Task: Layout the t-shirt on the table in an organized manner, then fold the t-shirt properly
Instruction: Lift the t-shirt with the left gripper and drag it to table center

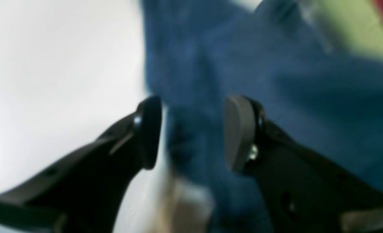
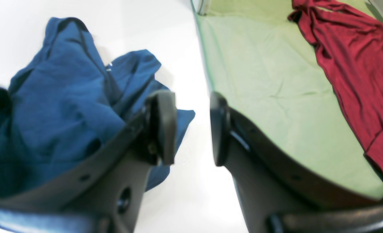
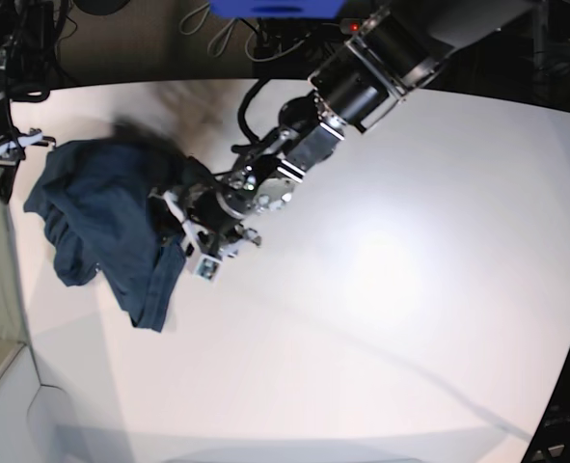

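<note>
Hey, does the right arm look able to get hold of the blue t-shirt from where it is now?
Probably yes. The right claw stands open over bare table, with the t-shirt crumpled well below it to one side and nothing between them. The left claw is already at the cloth on the other side.

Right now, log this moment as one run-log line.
t-shirt: crumpled on table | left gripper: open, straddling cloth | right gripper: open, empty
</note>
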`<state>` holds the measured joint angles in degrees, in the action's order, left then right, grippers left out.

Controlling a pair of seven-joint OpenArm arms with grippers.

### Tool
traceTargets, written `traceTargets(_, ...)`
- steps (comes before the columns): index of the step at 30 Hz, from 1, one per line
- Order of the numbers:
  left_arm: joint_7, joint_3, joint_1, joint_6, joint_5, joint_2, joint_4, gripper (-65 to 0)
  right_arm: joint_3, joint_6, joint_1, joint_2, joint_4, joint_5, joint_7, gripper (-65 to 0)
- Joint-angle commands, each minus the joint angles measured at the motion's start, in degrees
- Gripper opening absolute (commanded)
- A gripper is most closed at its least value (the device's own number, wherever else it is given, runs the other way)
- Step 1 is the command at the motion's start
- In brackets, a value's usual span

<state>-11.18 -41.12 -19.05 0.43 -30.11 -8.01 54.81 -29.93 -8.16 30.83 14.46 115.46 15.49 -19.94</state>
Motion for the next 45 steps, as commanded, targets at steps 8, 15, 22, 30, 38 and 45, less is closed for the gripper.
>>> traceTargets(8, 1.4, -0.2, -1.9, -0.1, -1.2, -1.0, -2.0, -34.4, -0.5, -0.1, 0.2, 1.6, 0.7, 0.1, 1.7, -46.3)
traceTargets(15, 4.4, -1.7, -2.4, -0.4, -1.7, -1.0, -7.7, -34.5, -0.5, -0.1, 0.0, 2.4, 0.7, 0.1, 1.7, -46.3)
traceTargets(22, 9.2, -10.7, -3.1, -0.1, -1.8, -1.0, -9.0, -34.8, -0.5, -0.1, 0.2, 2.4, 0.7, 0.1, 1.6, -46.4)
traceTargets(30, 10.0, -10.8, -3.9, -0.1, -1.8, -1.0, -10.6, -43.2, -0.6, -0.1, 0.6, 2.4, 0.7, 0.1, 1.6, -46.4)
traceTargets(38, 10.2, -10.7, -7.2, -0.1, -8.0, -1.0, -18.9, -64.2, -0.6, -0.1, 2.0, 2.4, 0.7, 0.1, 1.6, -46.5)
traceTargets(45, 8.7, -10.7, -6.3, 0.0, -9.2, -1.0, -9.2, -64.2, -0.4, -0.1, 1.6, 2.4, 0.6, 0.1, 1.6, -46.5)
